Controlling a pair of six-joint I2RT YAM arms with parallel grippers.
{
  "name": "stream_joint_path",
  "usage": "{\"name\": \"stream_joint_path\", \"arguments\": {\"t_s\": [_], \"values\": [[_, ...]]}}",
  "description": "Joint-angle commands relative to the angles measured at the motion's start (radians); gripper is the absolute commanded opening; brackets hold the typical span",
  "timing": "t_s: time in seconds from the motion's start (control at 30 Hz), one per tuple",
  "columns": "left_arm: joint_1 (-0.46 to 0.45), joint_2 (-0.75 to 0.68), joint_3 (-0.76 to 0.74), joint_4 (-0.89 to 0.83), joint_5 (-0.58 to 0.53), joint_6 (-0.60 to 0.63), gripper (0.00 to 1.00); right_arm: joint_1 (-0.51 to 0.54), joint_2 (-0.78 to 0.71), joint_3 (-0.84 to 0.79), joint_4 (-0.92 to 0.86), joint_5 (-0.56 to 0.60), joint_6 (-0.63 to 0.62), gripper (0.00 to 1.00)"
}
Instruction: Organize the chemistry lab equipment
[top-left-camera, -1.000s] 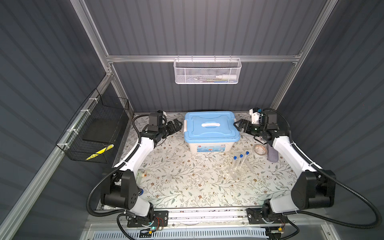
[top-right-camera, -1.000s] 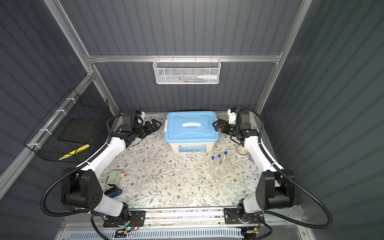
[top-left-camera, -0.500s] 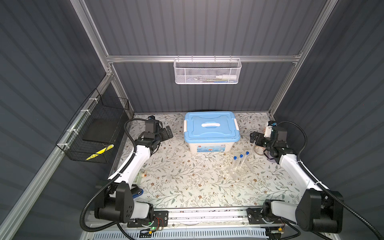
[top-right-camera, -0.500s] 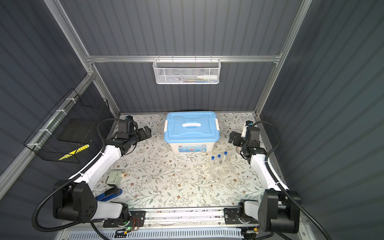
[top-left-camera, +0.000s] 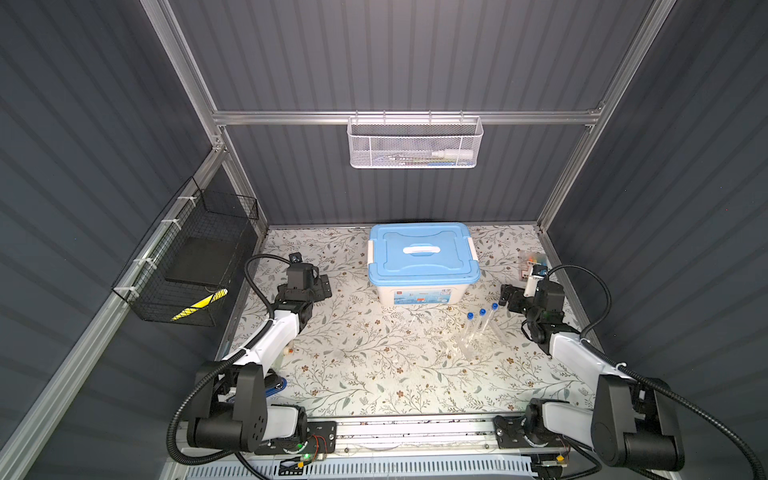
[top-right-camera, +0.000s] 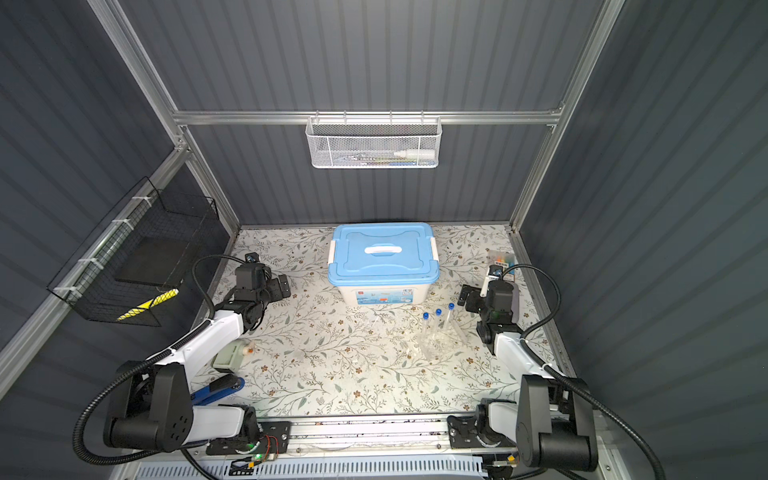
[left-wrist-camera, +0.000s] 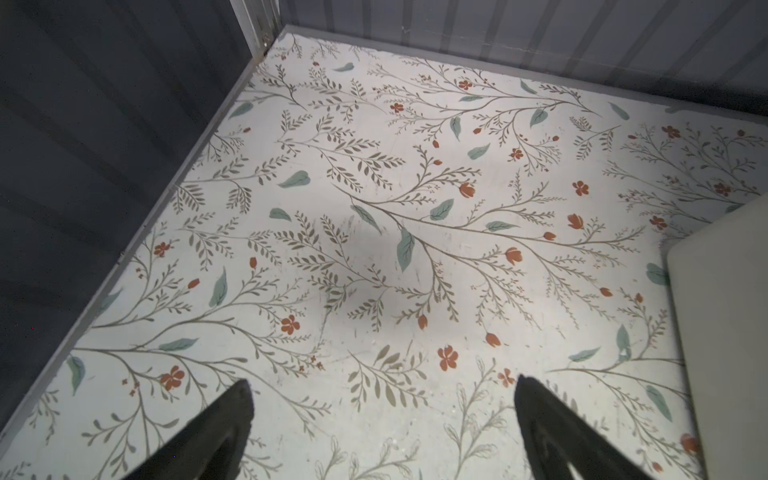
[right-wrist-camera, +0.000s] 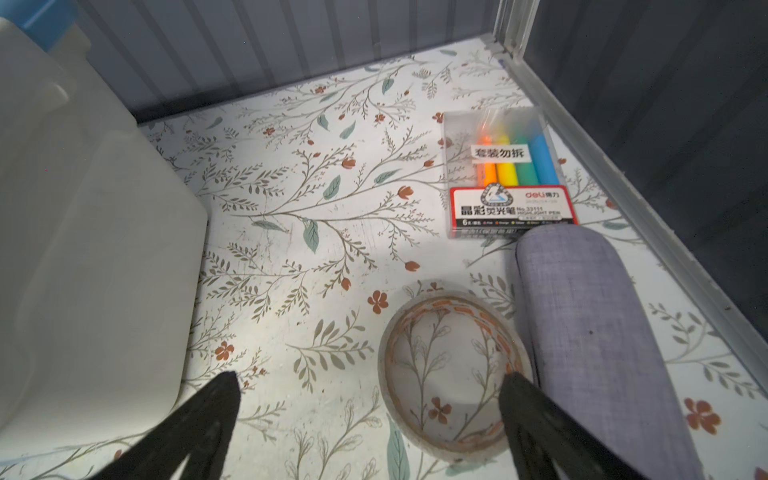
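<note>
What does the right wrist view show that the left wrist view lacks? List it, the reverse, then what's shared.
Only the right wrist view: a clear pack of coloured pens, a roll of tape, a grey fabric pouch and a corner of the blue lid. Only the left wrist view: no loose things, just bare floral mat. Both: that mat, the white storage box, ribbed grey walls, a metal corner post, and open, empty jaws on the left gripper and right gripper.

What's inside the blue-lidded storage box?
Contents hidden: the blue lid is on the storage box, and its opaque white walls show nothing. On top, only the lid's white handle.
</note>
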Motion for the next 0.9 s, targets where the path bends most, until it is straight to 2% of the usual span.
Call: {"name": "stream_joint_path", "arguments": {"t_s": [0.0,0.13,0.3,0.57,0.87], "values": [[0.014,-0.011,-0.039,0.103,-0.045,0.066,1.00,-0.002,0.007,-0.046,0.189,0.017,-0.028,0.99],[0.021,0.001,-0.091,0.192,-0.047,0.104,1.00,-0.002,0.055,-0.097,0.335,0.002,-0.042,0.99],[0.032,0.012,-0.161,0.333,-0.054,0.142,1.00,-0.002,0.086,-0.114,0.432,-0.002,-0.079,0.99],[0.045,0.066,-0.240,0.520,-0.056,0.182,1.00,-0.001,0.239,-0.155,0.660,-0.020,-0.078,0.99],[0.052,0.140,-0.306,0.690,-0.060,0.194,1.00,-0.001,0.236,-0.149,0.642,0.006,-0.067,0.99]]}}
